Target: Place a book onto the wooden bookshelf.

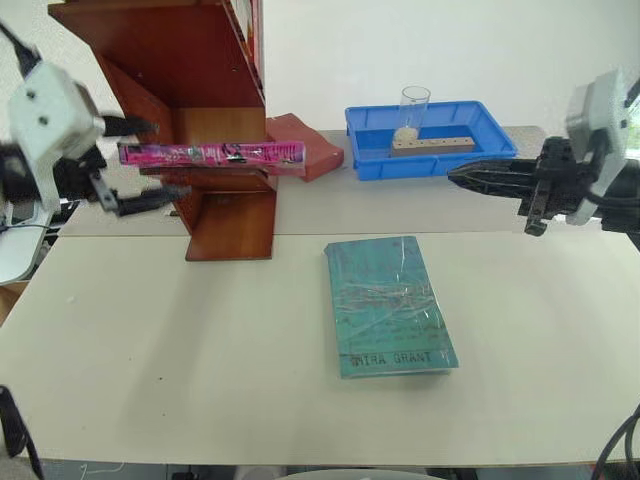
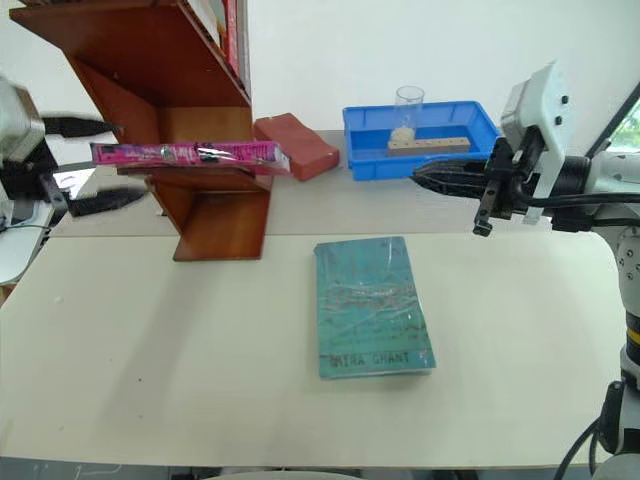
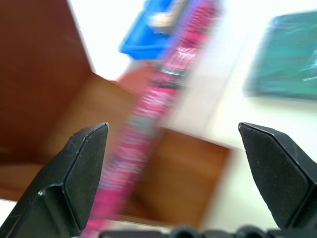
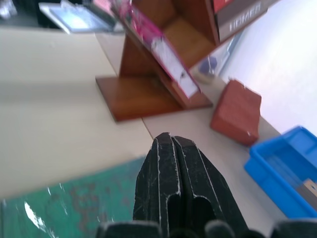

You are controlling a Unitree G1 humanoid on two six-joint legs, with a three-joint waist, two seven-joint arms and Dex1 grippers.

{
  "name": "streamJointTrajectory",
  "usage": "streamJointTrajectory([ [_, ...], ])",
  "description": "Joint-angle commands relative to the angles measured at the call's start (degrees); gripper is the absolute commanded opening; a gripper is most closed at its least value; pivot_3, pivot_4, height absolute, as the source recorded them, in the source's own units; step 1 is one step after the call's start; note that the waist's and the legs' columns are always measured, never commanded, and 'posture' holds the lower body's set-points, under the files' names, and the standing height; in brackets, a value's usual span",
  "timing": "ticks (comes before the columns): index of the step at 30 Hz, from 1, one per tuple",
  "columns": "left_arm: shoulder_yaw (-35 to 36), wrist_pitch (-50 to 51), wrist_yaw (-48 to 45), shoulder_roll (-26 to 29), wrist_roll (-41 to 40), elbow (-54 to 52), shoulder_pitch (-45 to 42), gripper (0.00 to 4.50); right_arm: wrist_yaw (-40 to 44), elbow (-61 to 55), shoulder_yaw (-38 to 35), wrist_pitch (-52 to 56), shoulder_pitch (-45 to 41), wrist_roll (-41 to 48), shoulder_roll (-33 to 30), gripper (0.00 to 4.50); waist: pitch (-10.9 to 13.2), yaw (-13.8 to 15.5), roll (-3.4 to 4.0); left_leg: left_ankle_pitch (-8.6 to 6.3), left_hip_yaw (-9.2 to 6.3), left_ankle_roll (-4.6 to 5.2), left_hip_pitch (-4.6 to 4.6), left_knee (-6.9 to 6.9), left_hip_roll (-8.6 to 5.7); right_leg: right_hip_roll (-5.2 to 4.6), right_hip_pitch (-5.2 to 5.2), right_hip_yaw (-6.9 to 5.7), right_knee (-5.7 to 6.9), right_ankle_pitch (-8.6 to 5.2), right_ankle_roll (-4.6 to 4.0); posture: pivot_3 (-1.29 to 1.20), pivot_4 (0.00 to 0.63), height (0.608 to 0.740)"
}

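The book [image 1: 212, 153] overhangs both edges of the wooden bookshelf [image 1: 225, 195].

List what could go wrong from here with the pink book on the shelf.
1. The pink book lies flat on a low board of the wooden bookshelf with both ends jutting past the sides, so it may tip or slide off.
2. The open left claw sits right at the book's end; a careless move could drag it out.
3. If it falls, it may land by the red block or the teal book.
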Motion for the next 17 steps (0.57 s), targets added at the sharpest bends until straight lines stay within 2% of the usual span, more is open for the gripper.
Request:
streamJointTrajectory([
  [1,6.7,5.1,1.5,-2.2,-5.6,-7.0,7.2,4.48,6.1,3.5,1.8,-8.7,0.9,-6.2,-3.7,0.00,0.0,0.1,-0.07,0.00,0.00,0.00,0.02,-0.01,0.04,0.02,-0.02,-0.02,0.00,0.03,-0.06,0.00,0.150,0.649],
  [5,8.6,3.6,2.1,-4.6,-5.6,-8.3,18.2,4.48,10.7,6.0,3.7,-13.9,2.4,-9.4,-4.9,0.00,0.1,0.0,-0.21,0.00,0.04,-0.01,0.14,-0.01,0.08,0.03,0.02,0.00,-0.02,0.04,-0.11,0.00,0.150,0.649],
  [8,8.2,1.3,3.3,-6.6,-5.0,-7.5,23.0,4.48,12.7,5.9,3.5,-14.6,4.5,-9.9,-5.4,0.00,0.1,0.1,-0.26,-0.01,0.10,-0.01,0.20,0.00,0.08,0.00,0.07,0.02,-0.02,0.04,-0.14,0.00,0.150,0.649],
  [12,6.8,-0.6,4.4,-7.2,-4.9,-6.9,24.8,4.48,12.7,4.4,2.0,-14.9,7.9,-9.9,-5.3,0.00,0.1,0.5,-0.29,-0.01,0.09,-0.02,0.19,0.00,0.09,0.00,0.06,0.00,-0.01,0.07,-0.22,0.00,0.150,0.649],
  [17,4.5,-1.4,6.2,-7.6,-6.0,-5.9,22.8,4.48,11.7,2.8,0.9,-14.7,10.4,-9.9,-4.9,0.00,0.1,0.6,-0.30,-0.01,0.14,-0.02,0.18,0.00,0.07,-0.03,0.05,0.02,-0.02,0.06,-0.22,0.00,0.150,0.649],
])
